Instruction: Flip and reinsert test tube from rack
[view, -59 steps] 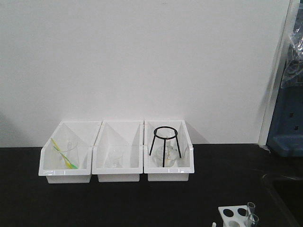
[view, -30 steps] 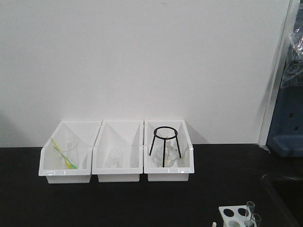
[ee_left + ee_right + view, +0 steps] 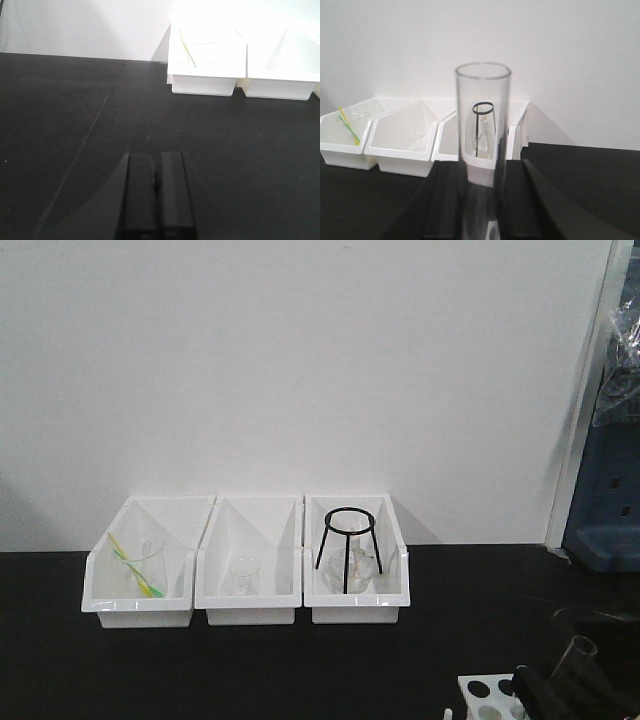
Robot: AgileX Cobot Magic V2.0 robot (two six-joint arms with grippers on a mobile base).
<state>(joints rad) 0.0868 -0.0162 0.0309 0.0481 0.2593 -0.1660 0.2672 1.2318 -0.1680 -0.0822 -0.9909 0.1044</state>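
Observation:
The clear glass test tube [image 3: 483,145] stands upright between the two black fingers of my right gripper [image 3: 482,205], rim up, and the jaws are shut on it. In the front view the tube [image 3: 575,656] tilts up and right above the white rack [image 3: 487,692], whose top plate with round holes shows at the bottom edge. My right gripper [image 3: 545,695] is the dark shape beside the rack. My left gripper [image 3: 157,195] is shut and empty, low over the black table, far from the rack.
Three white bins stand in a row at the back wall: the left one [image 3: 138,575] holds a beaker with a yellow-green rod, the middle one [image 3: 250,575] a small beaker, the right one [image 3: 356,572] a black tripod stand over a flask. A blue unit [image 3: 606,500] stands at far right.
The test tube has risen out of the rack and now tilts above it in my right gripper, which has come into the front view. The second tube is no longer visible.

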